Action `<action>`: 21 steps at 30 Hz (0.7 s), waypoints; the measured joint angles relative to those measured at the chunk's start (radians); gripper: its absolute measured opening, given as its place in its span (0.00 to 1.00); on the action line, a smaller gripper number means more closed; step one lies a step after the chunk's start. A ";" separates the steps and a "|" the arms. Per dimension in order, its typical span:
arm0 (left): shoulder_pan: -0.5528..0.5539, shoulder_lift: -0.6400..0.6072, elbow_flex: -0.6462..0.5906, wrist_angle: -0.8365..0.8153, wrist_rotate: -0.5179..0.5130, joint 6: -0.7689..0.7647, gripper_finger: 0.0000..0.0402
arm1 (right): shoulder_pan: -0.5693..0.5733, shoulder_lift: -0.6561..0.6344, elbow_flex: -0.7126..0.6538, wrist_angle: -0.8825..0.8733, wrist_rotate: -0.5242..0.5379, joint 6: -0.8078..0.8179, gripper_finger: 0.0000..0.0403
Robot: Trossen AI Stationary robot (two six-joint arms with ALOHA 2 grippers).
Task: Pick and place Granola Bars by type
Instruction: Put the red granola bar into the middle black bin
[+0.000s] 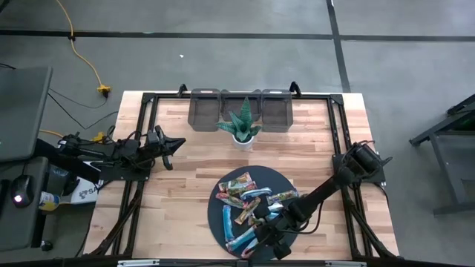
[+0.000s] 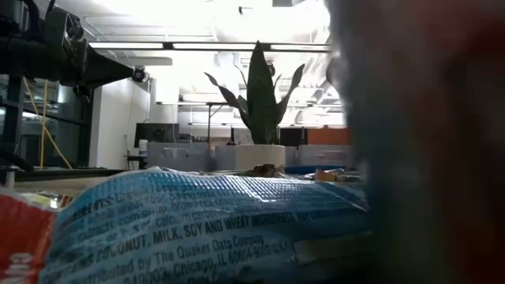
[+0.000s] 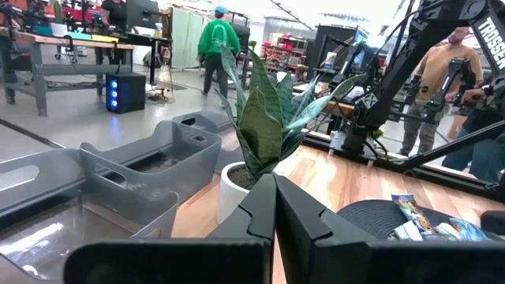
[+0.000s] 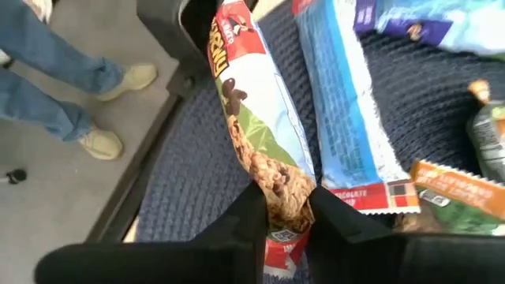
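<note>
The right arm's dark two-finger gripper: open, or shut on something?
Shut: the right gripper pinches one end of a red-and-white chocolate-chip granola bar between its fingers.

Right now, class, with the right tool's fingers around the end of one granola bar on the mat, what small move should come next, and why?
Probably lift straight up. The right tool pinches the end of the red-and-white bar, which lies beside a blue bar on the dark mat; rising clears its neighbours before carrying it toward the grey bins.

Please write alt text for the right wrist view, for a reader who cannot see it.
The right gripper is closed on the end of a red and white chocolate chip granola bar lying on a dark round mat. A light blue bar lies beside it.
</note>
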 joint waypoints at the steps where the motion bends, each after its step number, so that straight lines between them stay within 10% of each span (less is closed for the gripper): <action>1: 0.000 0.000 0.000 0.000 0.000 0.000 0.00 | -0.001 -0.008 0.000 0.000 -0.005 0.002 0.11; 21: 0.000 0.000 0.000 0.000 0.000 0.000 0.00 | -0.056 -0.344 0.001 0.117 0.165 0.016 0.10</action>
